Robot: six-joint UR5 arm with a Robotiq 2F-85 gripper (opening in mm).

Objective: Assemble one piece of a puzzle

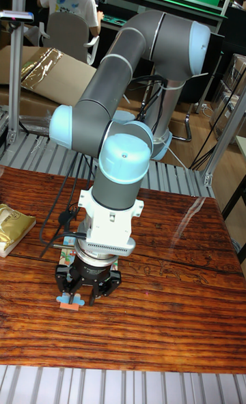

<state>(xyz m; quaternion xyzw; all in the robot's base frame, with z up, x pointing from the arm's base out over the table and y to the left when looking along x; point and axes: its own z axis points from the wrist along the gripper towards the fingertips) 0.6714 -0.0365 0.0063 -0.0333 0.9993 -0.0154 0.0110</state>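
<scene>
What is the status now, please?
Black two-finger gripper low over wooden table, jaw state unclear. Small orange-and-blue puzzle piece at its fingertips. Gold foil packet far off, nothing blocking.

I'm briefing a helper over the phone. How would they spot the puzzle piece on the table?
Start at the grey and blue robot arm over the reddish wooden table. Follow it down to its black two-finger gripper. At its fingertips lies the small flat puzzle piece, orange and light blue with knobbed edges, unlike the gold foil packet at the table's left edge.

Bright, sharp, glare on table (184, 240)
</scene>
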